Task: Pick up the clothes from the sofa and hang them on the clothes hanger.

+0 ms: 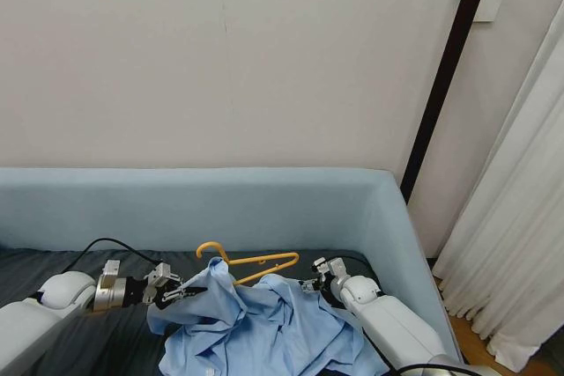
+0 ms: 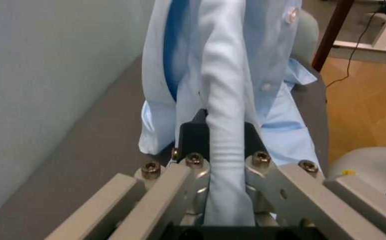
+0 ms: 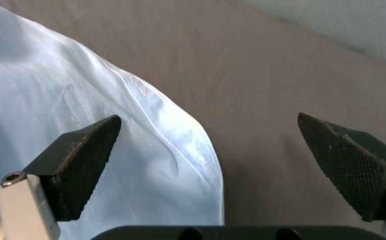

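A light blue shirt (image 1: 256, 328) lies bunched on the sofa's dark seat. A yellow clothes hanger (image 1: 256, 263) pokes out of the shirt's upper edge, its hook toward the left. My left gripper (image 1: 176, 293) is at the shirt's left side, shut on a rolled fold of the shirt (image 2: 226, 145). My right gripper (image 1: 310, 283) sits at the shirt's right shoulder near the hanger's end. In the right wrist view its fingers (image 3: 79, 165) stand wide open, one over the shirt's edge (image 3: 113, 150), the other over bare cushion.
The sofa has a light blue backrest (image 1: 194, 204) and a raised right armrest (image 1: 414, 253). A black post (image 1: 445, 68) and a white curtain (image 1: 520, 217) stand to the right. A black cable (image 1: 115, 244) trails from my left arm.
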Tool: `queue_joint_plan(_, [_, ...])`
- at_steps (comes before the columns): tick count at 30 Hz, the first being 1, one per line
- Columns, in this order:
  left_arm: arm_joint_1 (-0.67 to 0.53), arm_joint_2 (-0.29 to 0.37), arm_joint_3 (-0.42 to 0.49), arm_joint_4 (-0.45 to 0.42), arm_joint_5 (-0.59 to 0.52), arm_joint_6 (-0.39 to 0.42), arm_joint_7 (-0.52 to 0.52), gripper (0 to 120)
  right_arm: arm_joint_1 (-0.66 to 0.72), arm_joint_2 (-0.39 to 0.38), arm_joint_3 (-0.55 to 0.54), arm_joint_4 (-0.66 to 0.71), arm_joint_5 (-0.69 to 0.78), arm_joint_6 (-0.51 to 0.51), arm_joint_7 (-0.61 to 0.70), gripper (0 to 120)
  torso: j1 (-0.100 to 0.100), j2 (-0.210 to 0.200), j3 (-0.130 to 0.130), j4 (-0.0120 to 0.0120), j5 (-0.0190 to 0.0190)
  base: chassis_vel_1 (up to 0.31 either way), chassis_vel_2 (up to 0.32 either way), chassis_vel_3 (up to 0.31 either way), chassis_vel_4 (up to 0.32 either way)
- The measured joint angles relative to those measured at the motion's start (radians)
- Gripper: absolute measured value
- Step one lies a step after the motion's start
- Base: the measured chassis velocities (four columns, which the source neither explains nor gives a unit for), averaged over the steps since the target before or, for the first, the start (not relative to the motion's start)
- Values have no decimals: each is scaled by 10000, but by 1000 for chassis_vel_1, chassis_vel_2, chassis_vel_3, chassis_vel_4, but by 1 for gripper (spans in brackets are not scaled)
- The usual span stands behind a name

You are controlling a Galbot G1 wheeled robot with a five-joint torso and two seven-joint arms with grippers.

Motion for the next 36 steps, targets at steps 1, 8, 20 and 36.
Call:
queue_joint_plan(1, [1, 9, -14, -8, -41, 7, 24, 1, 10, 41, 29, -71, -25, 1, -30, 98, 0, 0, 0, 0, 0, 0, 0, 0, 0])
queue_joint_plan(8, [18, 74, -82, -19, -232, 50, 169, 1, 108, 153, 145, -449, -143, -202, -388, 81, 0, 0, 0, -1, 0, 0, 0, 0, 0])
queue_joint_plan(20, [-77, 63, -96, 96, -219, 74, 292, 1, 193, 264, 332, -902, -67, -941, -886, 39, 0, 0, -1, 0, 1, 0, 0, 0, 0])
queue_joint_plan(36, [-128, 23, -71, 164, -221, 91, 331, 1, 60, 317, 335, -840, 46, -425, -692, 0, -3, 0, 0, 0, 1, 0, 0, 0, 0])
